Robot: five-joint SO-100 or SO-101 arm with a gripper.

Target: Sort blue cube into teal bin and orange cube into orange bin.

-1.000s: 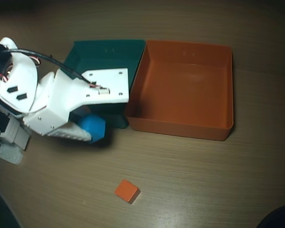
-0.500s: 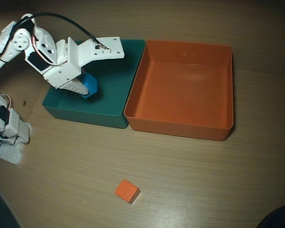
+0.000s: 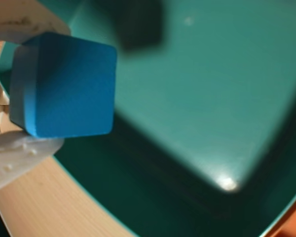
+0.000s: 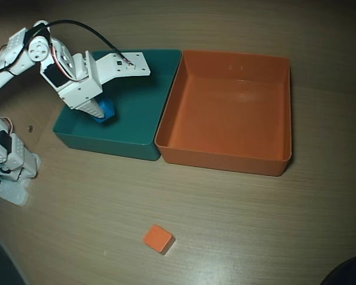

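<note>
My gripper [image 3: 44,86] is shut on the blue cube [image 3: 64,84], with one white finger on either side of it. In the overhead view the gripper [image 4: 99,110] holds the blue cube [image 4: 107,111] over the left part of the teal bin [image 4: 139,119], inside its walls. The wrist view shows the teal bin's floor [image 3: 202,89] below the cube. The cube does not touch the floor. The orange bin [image 4: 225,155] stands empty, right of the teal bin and touching it. The orange cube [image 4: 158,238] lies on the table near the front, apart from both bins.
The wooden table [image 4: 255,219] carries everything. The arm's white base [image 4: 9,160] stands at the left edge, left of the teal bin. A dark shape [image 4: 350,273] sits at the bottom right corner.
</note>
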